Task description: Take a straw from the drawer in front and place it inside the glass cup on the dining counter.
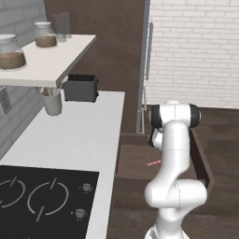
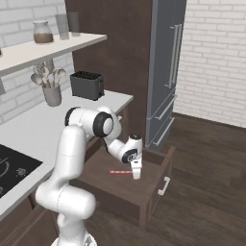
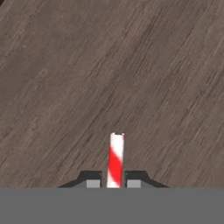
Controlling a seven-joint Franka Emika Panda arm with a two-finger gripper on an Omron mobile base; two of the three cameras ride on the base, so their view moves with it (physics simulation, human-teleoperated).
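One straw (image 3: pixel 116 159), striped in hand view, pinched by tool (image 3: pixel 113 183) at 6 o'clock; right base view adds open drawer (image 2: pixel 156 175).

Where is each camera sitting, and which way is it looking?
Left base view: behind the arm on its left, looking forward and down over the white counter with the black cooktop; the white arm rises at lower right.
Right base view: behind on the right, looking at the open dark brown wooden drawer; the arm rises at lower left.
Hand view: on the hand, facing the drawer floor; the gripper is shut on the thin red-and-white striped straw.
Both base views share the black toaster.
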